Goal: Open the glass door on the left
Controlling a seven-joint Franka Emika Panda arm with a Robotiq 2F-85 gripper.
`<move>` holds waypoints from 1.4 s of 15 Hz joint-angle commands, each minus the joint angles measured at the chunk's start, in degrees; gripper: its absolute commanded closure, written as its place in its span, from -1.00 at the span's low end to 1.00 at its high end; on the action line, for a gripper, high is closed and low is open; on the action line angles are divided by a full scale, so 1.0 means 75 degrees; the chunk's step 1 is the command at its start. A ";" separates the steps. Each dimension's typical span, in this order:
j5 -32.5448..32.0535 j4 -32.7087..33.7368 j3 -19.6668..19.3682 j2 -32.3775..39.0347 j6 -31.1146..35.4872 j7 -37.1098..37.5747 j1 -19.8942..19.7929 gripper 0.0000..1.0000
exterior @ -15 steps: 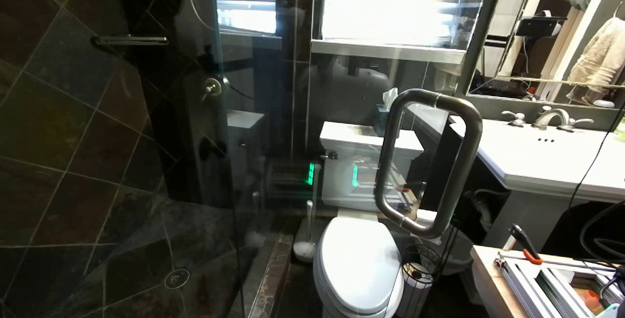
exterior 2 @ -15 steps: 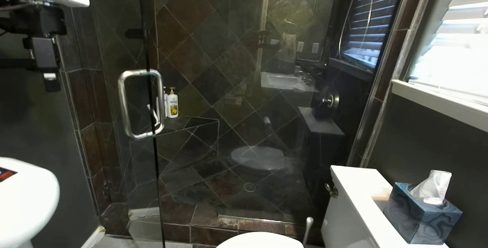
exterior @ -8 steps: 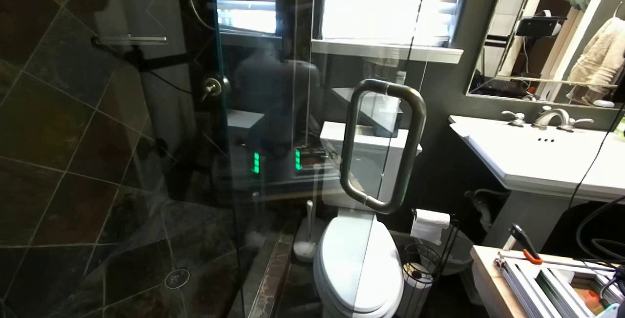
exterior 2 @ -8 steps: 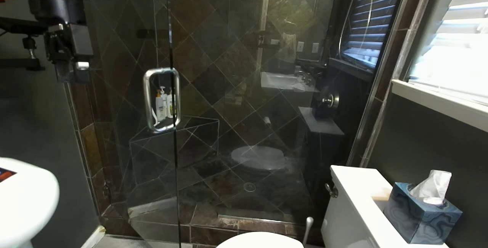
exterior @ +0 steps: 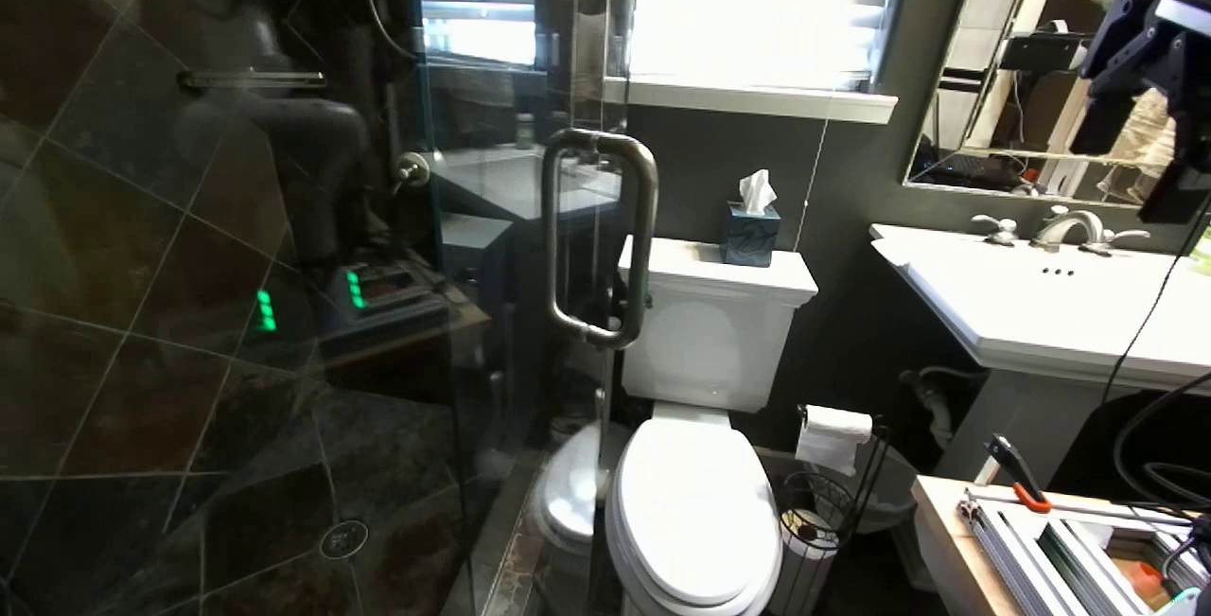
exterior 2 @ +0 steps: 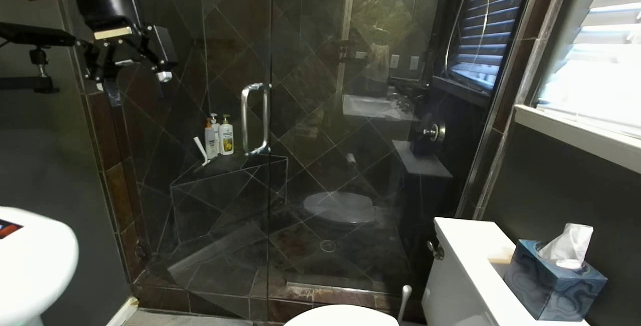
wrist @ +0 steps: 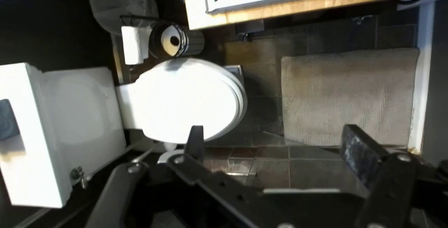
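Clear glass door [exterior 2: 185,130] ajar, chrome loop handle [exterior: 645,237]

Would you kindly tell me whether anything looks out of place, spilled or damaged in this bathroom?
Yes, a light wooden tabletop bearing silver metal rails, with a black-and-orange clamp-like tool at its corner, looks out of place: workshop-style gear near a white toilet. I see no spill or obvious damage.

Window [exterior: 757,15] overexposed at 1 o'clock in an exterior view, reflections across glass door [exterior: 331,247], toilet lid [wrist: 185,98] clipped white in wrist view, wall [wrist: 52,28] near-black at 10 o'clock, my fingers [wrist: 362,154] underexposed
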 commanded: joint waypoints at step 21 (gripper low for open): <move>-0.0363 0.0028 0.0002 -0.0212 0.2042 -0.0705 0.0097 -1.00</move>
